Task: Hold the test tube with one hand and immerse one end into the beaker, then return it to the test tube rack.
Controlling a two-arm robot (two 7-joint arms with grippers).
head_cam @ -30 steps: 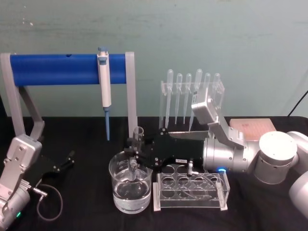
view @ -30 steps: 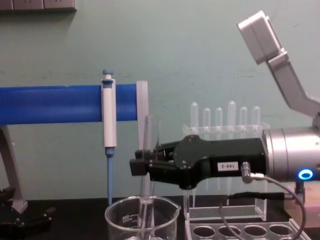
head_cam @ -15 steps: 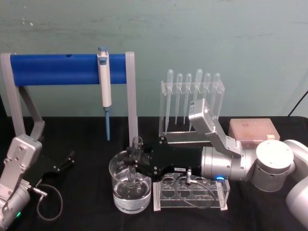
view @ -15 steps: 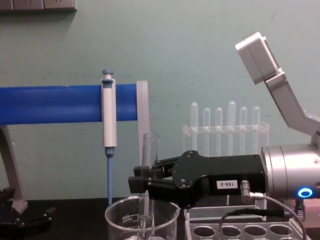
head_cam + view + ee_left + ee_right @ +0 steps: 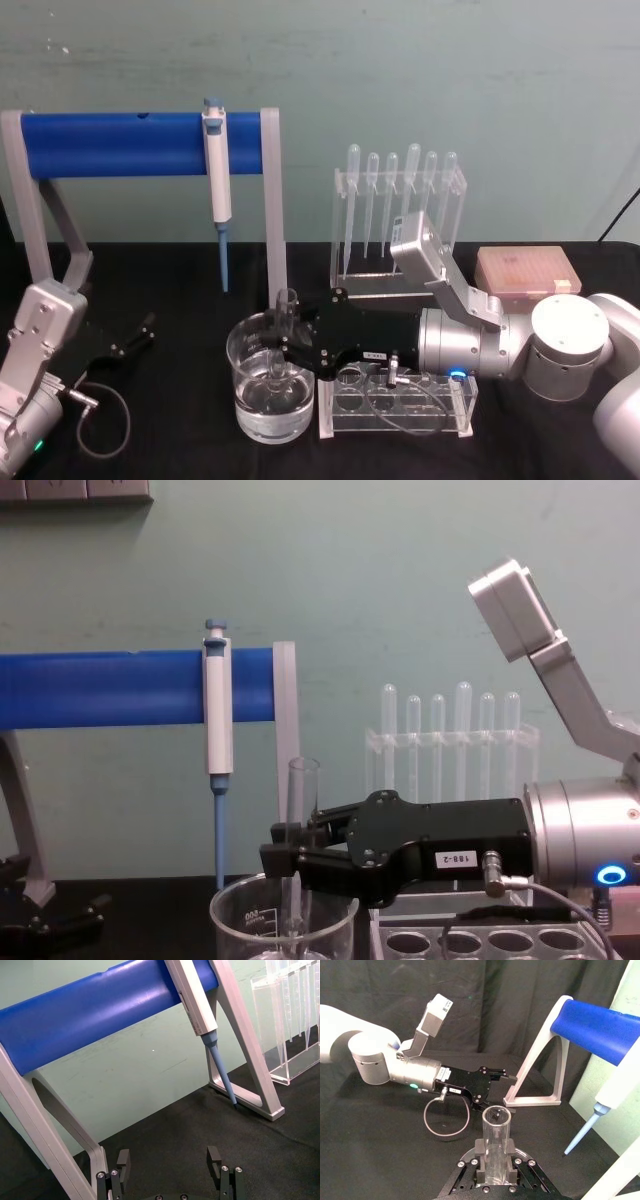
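Where the test tube (image 5: 304,790) enters the beaker (image 5: 240,918), right gripper (image 5: 292,850) fingers (image 5: 276,861) clamp it.

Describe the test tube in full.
The test tube is a clear glass cylinder with a flared open rim, empty as far as shows. It stands upright, clamped near its middle by the right gripper. Its lower end dips inside the beaker, below the rim; how deep it sits in the liquid is unclear.
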